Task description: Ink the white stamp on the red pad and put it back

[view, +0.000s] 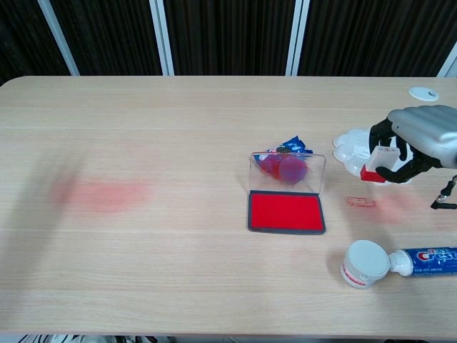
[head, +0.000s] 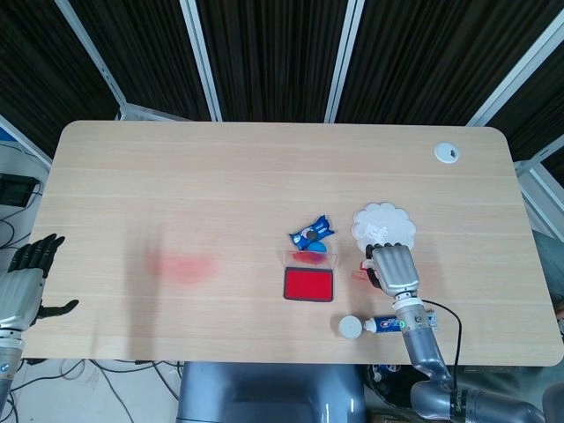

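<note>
Chest view: open red pad [view: 286, 212] holds nothing.

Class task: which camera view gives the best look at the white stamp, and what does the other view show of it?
The chest view: the white stamp shows from the side, its white body and red base pinched in the right hand. In the head view the right hand covers it from above; only a red sliver shows beside the hand.

Right robot hand [view: 418, 139]: silver shell, black fingers; grey forearm, black cable.
</note>
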Tool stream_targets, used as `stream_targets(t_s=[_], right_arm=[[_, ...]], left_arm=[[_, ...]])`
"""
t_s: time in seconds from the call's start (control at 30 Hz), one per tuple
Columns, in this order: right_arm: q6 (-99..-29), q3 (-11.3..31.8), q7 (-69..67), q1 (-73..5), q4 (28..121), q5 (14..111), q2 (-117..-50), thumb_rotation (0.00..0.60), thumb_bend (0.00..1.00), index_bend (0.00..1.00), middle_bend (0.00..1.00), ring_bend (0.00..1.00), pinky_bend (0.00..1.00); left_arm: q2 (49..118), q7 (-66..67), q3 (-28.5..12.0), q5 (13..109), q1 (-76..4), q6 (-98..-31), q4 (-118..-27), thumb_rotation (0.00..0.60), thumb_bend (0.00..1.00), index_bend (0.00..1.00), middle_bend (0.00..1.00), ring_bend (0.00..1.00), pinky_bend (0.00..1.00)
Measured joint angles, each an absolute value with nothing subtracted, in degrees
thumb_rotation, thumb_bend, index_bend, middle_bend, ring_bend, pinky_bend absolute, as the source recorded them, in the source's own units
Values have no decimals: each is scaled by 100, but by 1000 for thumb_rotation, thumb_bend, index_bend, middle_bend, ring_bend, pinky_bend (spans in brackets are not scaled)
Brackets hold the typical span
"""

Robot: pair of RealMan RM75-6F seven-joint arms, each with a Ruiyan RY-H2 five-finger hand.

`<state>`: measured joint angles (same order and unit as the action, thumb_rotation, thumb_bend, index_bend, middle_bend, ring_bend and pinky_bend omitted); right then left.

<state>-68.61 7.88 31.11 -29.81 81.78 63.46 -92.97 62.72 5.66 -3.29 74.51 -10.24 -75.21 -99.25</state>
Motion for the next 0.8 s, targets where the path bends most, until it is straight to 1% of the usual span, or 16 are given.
stream_targets(t_s=[0.17,0.37,0.5,0.8], right_arm=[[-6733,752,2881,-2959,7873,6420,-9381,600,677,817,654,533,540],[-6640,720,2846,-2927,7685,6403,-9475,600,616,817,638,519,539],[-6600,701,2825,-2895,7591,6394,-9539,600,567,817,626,516,518],[-6580,697,2864,-2864,7475,6413,-9663,600,494,813,599,496,516]], left_arm=[[6273,583,-334,7434,-1023,-7514,-9929,600,1,0,0,0,0],[6280,602,-334,7424,-1021,-7512,-9931,600,1,0,0,0,0],[6277,608,-333,7419,-1019,-7506,-9938,600,1,0,0,0,0],[6278,608,-332,7420,-1015,-7503,-9945,600,1,0,0,0,0]])
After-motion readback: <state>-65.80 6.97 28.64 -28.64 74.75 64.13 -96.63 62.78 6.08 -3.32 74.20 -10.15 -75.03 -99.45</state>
